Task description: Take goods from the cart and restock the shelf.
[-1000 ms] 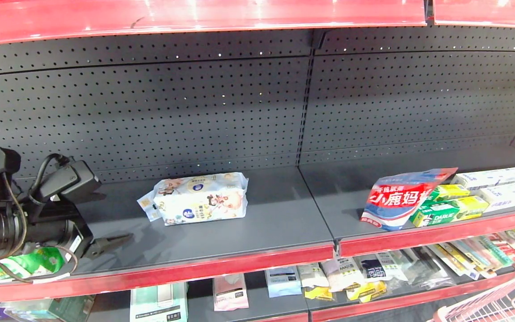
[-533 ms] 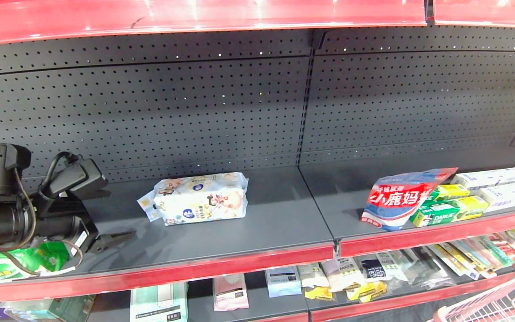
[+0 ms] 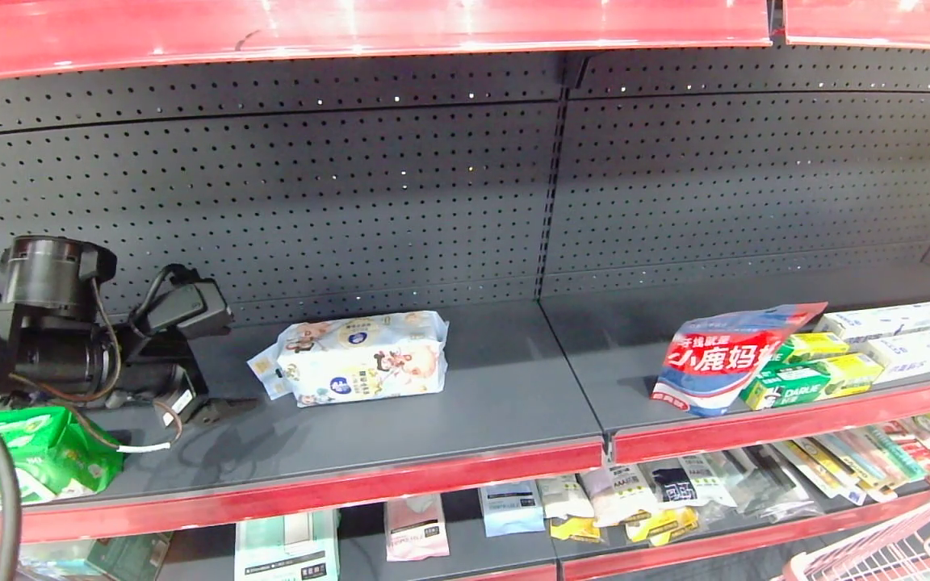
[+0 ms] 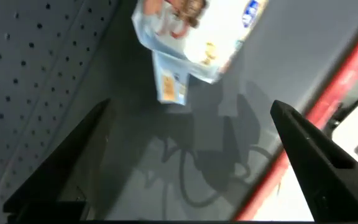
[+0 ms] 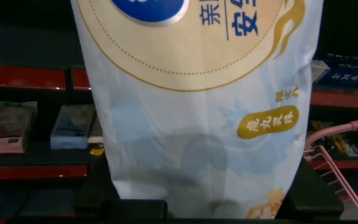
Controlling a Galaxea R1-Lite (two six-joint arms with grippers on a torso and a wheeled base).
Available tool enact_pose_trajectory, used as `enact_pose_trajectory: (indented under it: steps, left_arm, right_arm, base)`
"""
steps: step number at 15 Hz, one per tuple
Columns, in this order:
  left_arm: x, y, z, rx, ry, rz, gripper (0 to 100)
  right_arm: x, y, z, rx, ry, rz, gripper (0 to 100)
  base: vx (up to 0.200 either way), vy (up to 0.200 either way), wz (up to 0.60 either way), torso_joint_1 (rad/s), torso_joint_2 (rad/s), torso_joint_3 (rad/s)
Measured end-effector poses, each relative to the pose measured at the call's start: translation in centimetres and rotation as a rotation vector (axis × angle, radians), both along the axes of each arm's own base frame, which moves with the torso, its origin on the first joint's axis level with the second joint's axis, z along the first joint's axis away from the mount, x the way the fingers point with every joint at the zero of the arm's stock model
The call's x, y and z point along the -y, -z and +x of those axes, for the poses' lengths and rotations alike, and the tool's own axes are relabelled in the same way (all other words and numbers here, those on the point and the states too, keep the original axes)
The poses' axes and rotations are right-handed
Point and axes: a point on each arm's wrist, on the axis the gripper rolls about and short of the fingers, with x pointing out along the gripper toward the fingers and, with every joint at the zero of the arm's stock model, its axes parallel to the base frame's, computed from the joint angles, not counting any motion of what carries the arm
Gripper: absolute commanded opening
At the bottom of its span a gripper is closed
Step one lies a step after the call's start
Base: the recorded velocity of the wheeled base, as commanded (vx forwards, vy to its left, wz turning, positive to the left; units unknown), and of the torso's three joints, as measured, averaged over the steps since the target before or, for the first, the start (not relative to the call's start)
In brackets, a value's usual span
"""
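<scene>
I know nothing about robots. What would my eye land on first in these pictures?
A cartoon-printed packet lies alone mid-shelf against the black pegboard, with the left gripper open just to its left. At the right end a red pouch leans on green boxes, and the right gripper clamps a second packet close to its camera.
</scene>
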Motion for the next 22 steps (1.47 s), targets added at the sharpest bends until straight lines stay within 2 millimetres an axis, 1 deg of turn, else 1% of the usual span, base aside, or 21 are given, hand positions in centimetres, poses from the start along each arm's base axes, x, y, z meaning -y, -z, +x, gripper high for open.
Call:
enact_pose_trajectory:
  steps: [5, 12, 15, 19, 22]
  left_arm:
    - [1.2, 0.9, 2.7, -0.019, 0.044, 0.001, 100]
    - [1.9, 1.7, 6.1, -0.024, 0.062, 0.003, 100]
    - [2.4, 2.0, 6.9, -0.066, 0.078, 0.003, 100]
    - [3.1, 2.3, 7.8, -0.067, 0.098, 0.006, 100]
    - [4.5, 2.9, 8.1, -0.081, 0.135, 0.007, 100]
  right_arm:
    - [0.0, 0.3, 0.1, -0.013, 0.0, -0.003, 0]
    - [0.0, 0.7, 0.3, -0.03, -0.004, -0.005, 0]
    - [0.0, 0.9, 0.3, -0.035, -0.005, -0.006, 0]
    - [0.0, 1.1, 0.4, -0.044, -0.006, -0.007, 0]
    - [0.0, 1.1, 0.4, -0.045, -0.006, -0.007, 0]
  base:
    - [0.0, 0.0, 0.0, 0.0, 0.0, 0.0]
    - [0.0, 0.0, 0.0, 0.0, 0.0, 0.0]
    - [0.0, 0.0, 0.0, 0.0, 0.0, 0.0]
    - [0.0, 0.0, 0.0, 0.0, 0.0, 0.0]
    - [0.0, 0.0, 0.0, 0.0, 0.0, 0.0]
